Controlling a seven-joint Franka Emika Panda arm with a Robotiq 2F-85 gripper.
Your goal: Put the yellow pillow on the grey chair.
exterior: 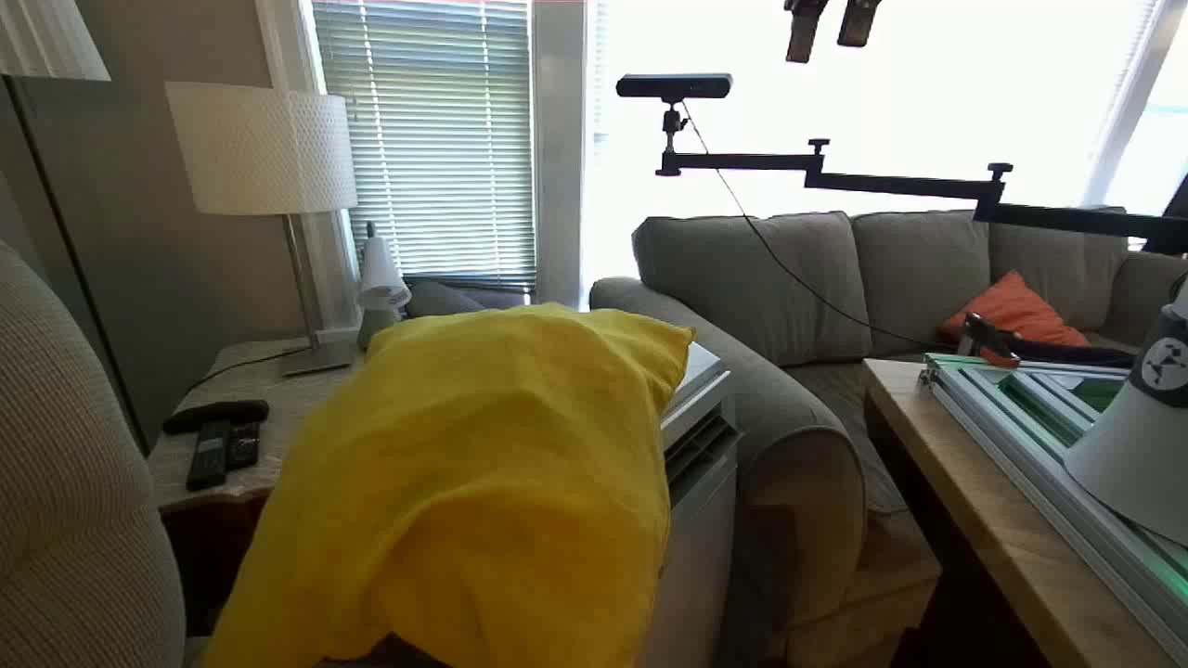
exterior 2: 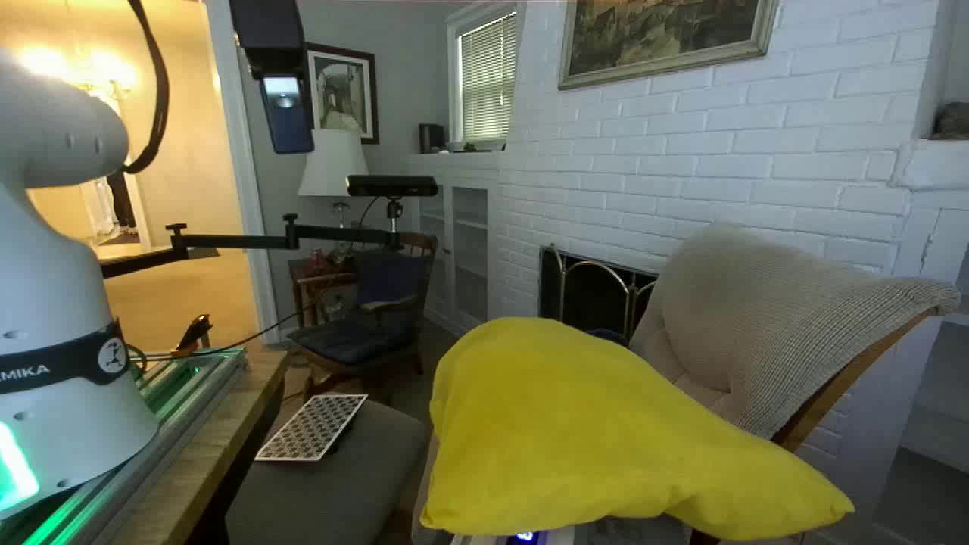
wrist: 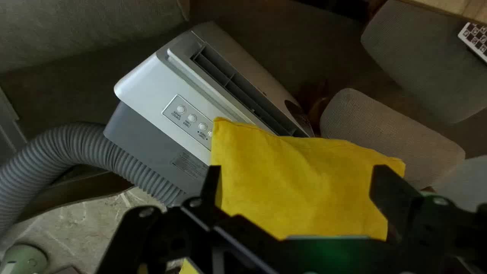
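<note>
The yellow pillow point(exterior: 492, 464) is bright, wrinkled and floppy. It lies over the white box-shaped appliance point(exterior: 701, 408) in both exterior views and also shows in the wrist view point(wrist: 300, 182). The grey chair point(exterior: 70, 445) shows as a tall rounded grey-beige edge at the far left of an exterior view. A beige padded chair with a knitted throw point(exterior 2: 727, 325) stands behind the pillow point(exterior 2: 560, 431). My gripper point(exterior: 828, 42) is high up, apart from the pillow. Its fingers are wide open in the wrist view point(wrist: 296, 167), with the pillow seen below between them. Nothing is held.
A grey sofa point(exterior: 752, 288) holds an orange-red cushion point(exterior: 1016, 311). A side table point(exterior: 246, 371) carries a lamp and remotes. A camera arm point(exterior: 891, 186) reaches out from the robot's table point(exterior: 984, 520). A grey ottoman point(exterior 2: 333, 484) bears a checkered board. A grey hose point(wrist: 76, 140) leaves the appliance.
</note>
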